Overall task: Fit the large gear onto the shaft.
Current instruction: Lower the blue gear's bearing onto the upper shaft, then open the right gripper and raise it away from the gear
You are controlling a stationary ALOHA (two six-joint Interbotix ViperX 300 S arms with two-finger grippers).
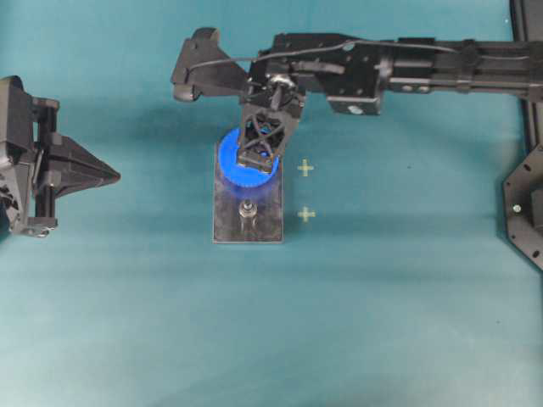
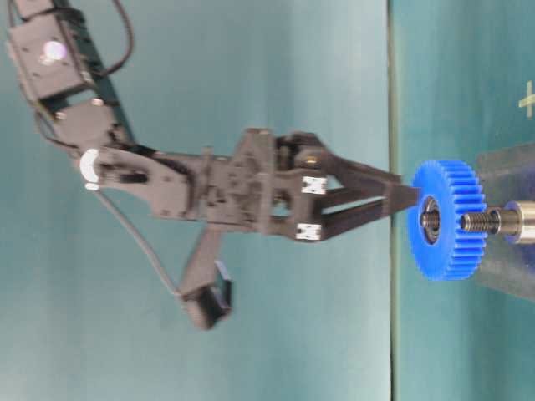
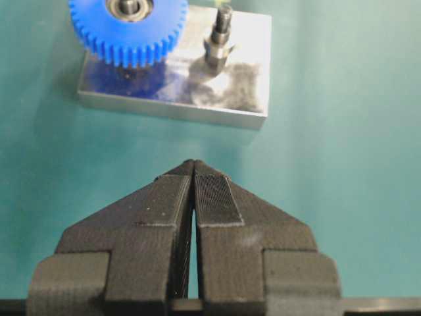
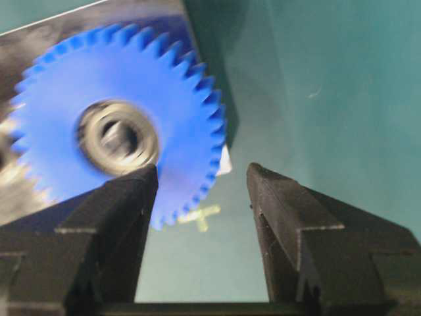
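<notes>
While right gripper [image 4: 202,181] gapes, holding nothing | large gear [image 4: 118,122] beside one finger | left gripper [image 3: 193,172] clenched, empty

No readable text, brand, label or number anywhere. Only signs: two pale yellow plus marks on the table [image 1: 407,322], upper mark [image 1: 305,168] and lower mark [image 1: 306,214], both just beside the right long edge of the grey plate [image 1: 226,229].

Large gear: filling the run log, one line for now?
large gear: over plate, not gripped | right claw: open | left claw: shut
</notes>
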